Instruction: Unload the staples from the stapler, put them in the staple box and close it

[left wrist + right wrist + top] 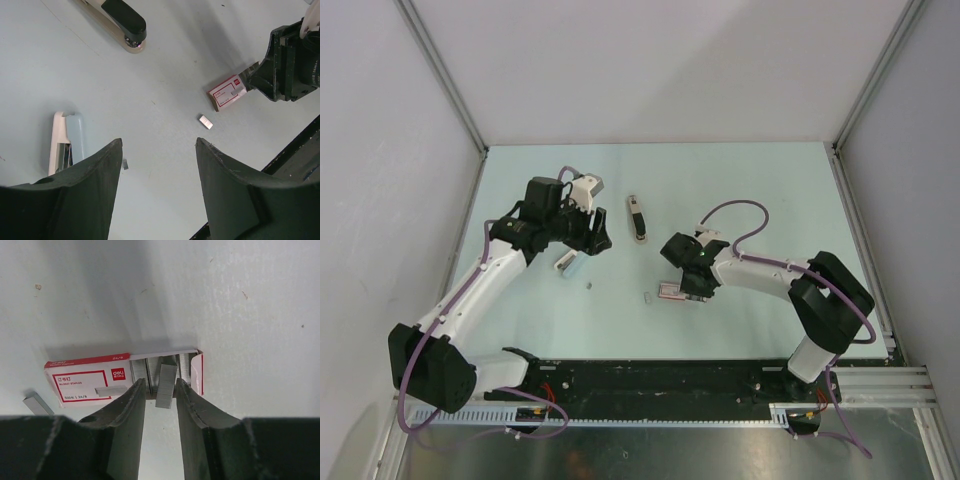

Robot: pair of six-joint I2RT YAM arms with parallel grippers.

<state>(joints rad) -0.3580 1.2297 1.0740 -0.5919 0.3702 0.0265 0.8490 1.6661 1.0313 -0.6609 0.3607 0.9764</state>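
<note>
- Overhead, the left gripper is poised above the table, just beyond the light-blue stapler lying there. The black stapler lies further back, between the two arms.
- Two of the staples sit loose on the table. A small bit is near the light-blue stapler, and a short strip is just left of the staple box. The right gripper is down at that box.
- From the left wrist, the jaws stand wide apart with nothing between them (only bare table). The light-blue stapler lies by the left-hand finger with metal showing between its cream and blue parts, and the small bit is just beside it.
- From the right wrist, the box is open at one end (red label, grey rows inside). A staple strip juts from it between the narrowed jaws. One jaw touches the strip and a sliver of gap shows at the other, so I cannot tell whether it is clamped.
</note>
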